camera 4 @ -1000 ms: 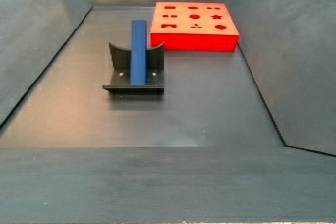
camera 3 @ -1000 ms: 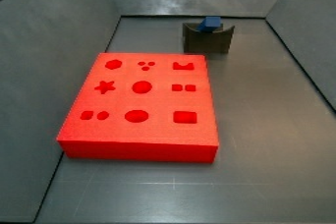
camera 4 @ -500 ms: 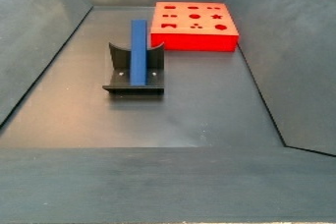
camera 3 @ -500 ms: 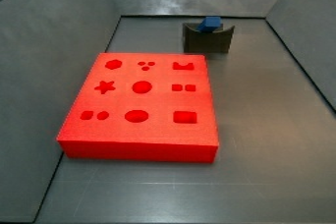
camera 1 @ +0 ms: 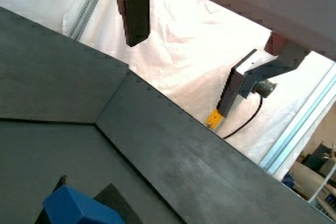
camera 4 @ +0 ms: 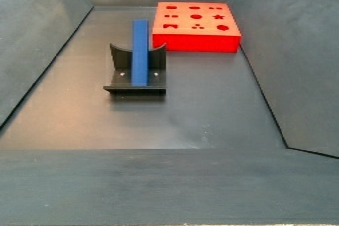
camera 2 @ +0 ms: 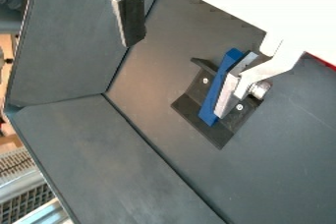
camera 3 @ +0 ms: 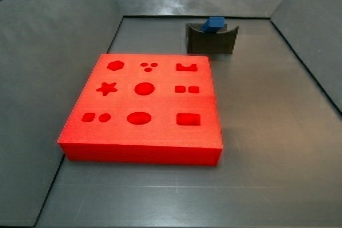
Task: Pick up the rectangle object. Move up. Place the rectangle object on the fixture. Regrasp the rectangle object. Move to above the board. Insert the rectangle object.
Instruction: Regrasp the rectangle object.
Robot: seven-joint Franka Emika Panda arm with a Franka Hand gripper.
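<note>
The hand (camera 2: 197, 36) hangs high, released and empty; descend squarely over the rectangle object (camera 4: 139, 50) (resting on the fixture (camera 4: 134, 79)), pinching across its slim faces.

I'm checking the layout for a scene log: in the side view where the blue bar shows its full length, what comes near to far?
Fixture holding the rectangle object → board. The gripper is high above, empty.

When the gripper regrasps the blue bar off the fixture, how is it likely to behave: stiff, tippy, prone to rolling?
The blue bar looks straight and solid, so probably stiff. Its flat sides should keep it from rolling. It overhangs the fixture at its upper end only, so an off-centre grasp may tilt it. The gripper hangs above it, fingers apart, holding nothing.
</note>
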